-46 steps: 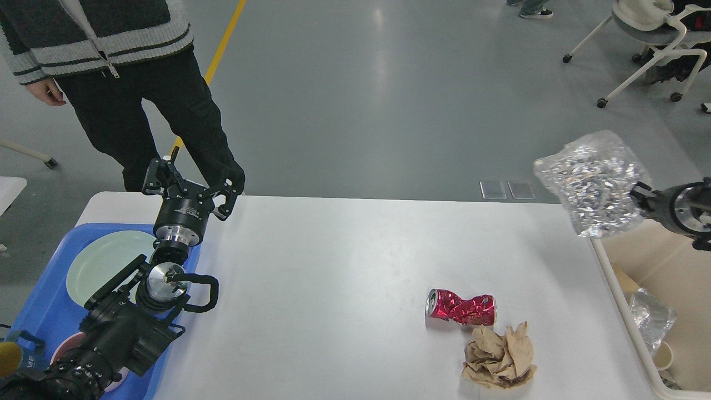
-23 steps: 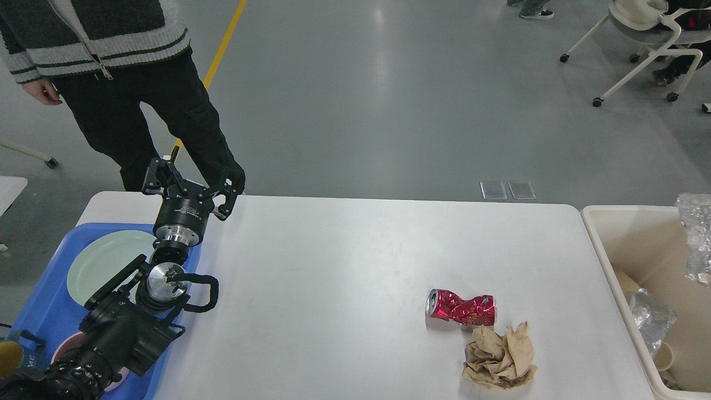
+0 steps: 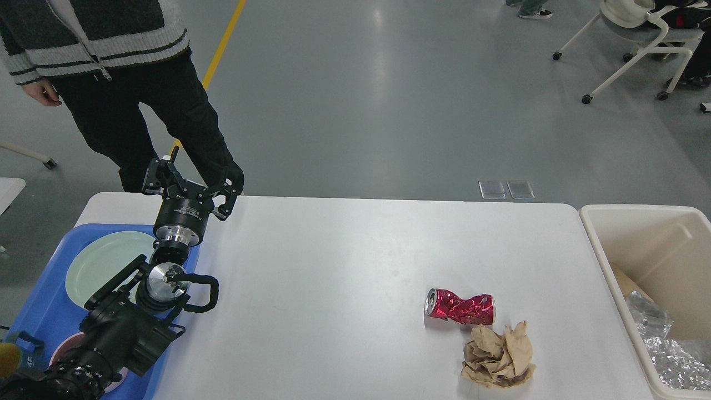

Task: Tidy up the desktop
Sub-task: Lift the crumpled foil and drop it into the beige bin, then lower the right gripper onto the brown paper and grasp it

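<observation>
The white desktop (image 3: 333, 278) fills the middle of the head view. A crushed red can (image 3: 460, 306) lies on it at the right front, with a crumpled brown paper ball (image 3: 498, 355) touching it just in front. My left gripper (image 3: 191, 180) is open and empty, held above the desktop's back left corner beside the blue tray (image 3: 39, 300). My right arm and gripper are out of view. A crumpled clear plastic wrap (image 3: 675, 361) lies inside the beige bin (image 3: 611, 266) at the right.
The blue tray holds a pale green plate (image 3: 103, 264) and a pink bowl (image 3: 58, 350) partly hidden by my left arm. A person (image 3: 111, 83) stands behind the table's back left corner. Rolling chairs (image 3: 639, 44) stand far right on the grey floor.
The right gripper carried the clear plastic wrap rightward over the bin and left the view. The wrap now lies in the bin. The left arm has not moved.
</observation>
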Tool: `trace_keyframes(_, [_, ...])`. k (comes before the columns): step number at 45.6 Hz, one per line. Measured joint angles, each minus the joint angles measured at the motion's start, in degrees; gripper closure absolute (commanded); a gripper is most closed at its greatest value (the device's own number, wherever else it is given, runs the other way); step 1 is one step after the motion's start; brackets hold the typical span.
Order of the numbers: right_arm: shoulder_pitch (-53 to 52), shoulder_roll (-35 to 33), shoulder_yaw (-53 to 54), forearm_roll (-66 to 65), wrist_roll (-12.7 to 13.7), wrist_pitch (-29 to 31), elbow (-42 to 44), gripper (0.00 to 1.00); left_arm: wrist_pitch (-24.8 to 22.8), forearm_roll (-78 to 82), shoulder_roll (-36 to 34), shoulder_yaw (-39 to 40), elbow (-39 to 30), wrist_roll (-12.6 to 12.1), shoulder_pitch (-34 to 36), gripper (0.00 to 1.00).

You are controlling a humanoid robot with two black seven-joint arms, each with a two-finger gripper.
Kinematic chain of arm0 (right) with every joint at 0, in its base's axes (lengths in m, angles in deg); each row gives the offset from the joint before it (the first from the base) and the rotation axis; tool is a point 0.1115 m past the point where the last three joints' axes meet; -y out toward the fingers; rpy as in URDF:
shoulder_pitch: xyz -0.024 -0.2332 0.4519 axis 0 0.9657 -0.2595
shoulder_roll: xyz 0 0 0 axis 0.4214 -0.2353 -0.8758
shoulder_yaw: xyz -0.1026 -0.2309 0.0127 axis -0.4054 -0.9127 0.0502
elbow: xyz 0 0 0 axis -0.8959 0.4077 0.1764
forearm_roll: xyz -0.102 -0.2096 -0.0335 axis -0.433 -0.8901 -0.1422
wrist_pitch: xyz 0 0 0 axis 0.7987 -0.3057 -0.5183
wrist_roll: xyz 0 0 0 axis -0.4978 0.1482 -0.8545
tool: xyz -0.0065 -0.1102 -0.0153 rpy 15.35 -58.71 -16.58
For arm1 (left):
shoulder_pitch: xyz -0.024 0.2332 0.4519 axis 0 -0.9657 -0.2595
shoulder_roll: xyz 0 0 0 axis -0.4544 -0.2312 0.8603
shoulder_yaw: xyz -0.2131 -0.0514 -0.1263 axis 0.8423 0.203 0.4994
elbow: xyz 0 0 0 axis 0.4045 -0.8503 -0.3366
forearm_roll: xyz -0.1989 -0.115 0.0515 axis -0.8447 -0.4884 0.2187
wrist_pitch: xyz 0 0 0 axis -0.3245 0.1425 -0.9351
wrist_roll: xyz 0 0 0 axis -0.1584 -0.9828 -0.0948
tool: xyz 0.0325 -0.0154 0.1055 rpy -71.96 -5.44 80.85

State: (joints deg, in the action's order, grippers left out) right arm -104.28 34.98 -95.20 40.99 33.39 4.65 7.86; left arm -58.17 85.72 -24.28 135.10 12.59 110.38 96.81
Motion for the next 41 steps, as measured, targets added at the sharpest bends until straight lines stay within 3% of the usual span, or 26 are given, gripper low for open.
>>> trace_keyframes(8, [-9.8, -1.2, 0.1, -0.2, -0.1, 0.2, -11.2, 0.00, 0.0, 0.0, 0.0, 0.0, 0.0, 0.0, 0.0, 0.03])
trace_keyframes(19, [-36.4, -10.3, 0.0, -0.9, -0.2, 0.6, -45.0, 0.00, 0.0, 0.0, 0.0, 0.0, 0.0, -0.1, 0.0, 0.03])
trace_keyframes(29, [-50.8, -12.8, -3.8, -9.0, -0.8, 1.7, -69.4, 0.00, 0.0, 0.0, 0.0, 0.0, 0.0, -0.1, 0.0, 0.03])
trace_keyframes(33, [-56.1, -11.3, -7.9, -12.4, -3.1, 2.1, -77.3, 0.00, 0.0, 0.0, 0.0, 0.0, 0.0, -0.1, 0.0, 0.03])
trace_keyframes(41, [-64.2, -6.4, -16.0, -21.1, -11.0, 2.8, -89.2, 0.00, 0.0, 0.0, 0.0, 0.0, 0.0, -0.1, 0.0, 0.03])
